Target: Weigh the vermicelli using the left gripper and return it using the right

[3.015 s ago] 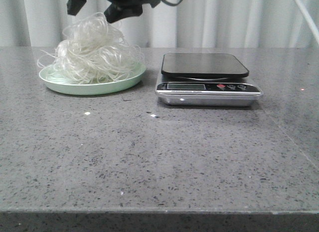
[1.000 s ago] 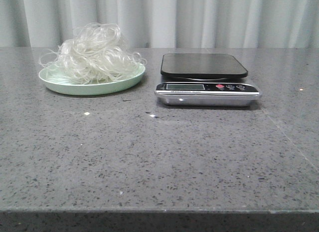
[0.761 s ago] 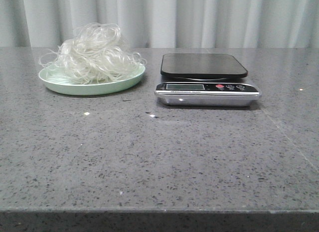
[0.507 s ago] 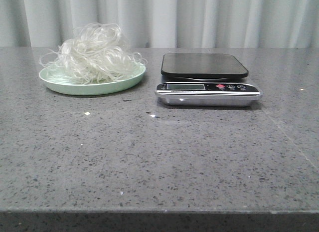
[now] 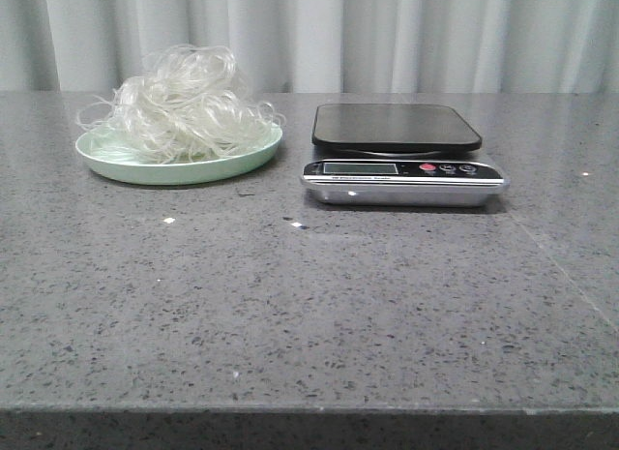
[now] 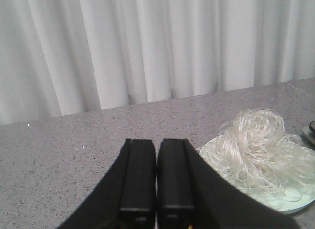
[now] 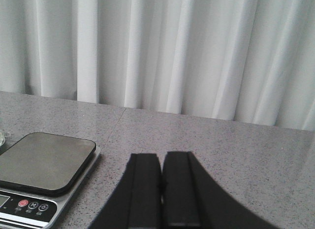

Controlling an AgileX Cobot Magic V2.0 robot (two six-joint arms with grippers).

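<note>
**Noodles sitting on the plate, both grippers closed and empty**

Nearest the camera, the grey speckled table (image 5: 309, 315) is lying bare in front. Farther back, the scale (image 5: 401, 155) is sitting to the right with nothing on its dark platform. Just beside it on the left, the vermicelli (image 5: 182, 104) is resting heaped on the pale green plate (image 5: 145, 167). The left gripper (image 6: 156, 182) is hanging near the plate, fingers pressed together on nothing. The right gripper (image 7: 162, 189) is hanging beside the scale, likewise closed. White curtains (image 5: 387, 34) are hanging behind.
</note>
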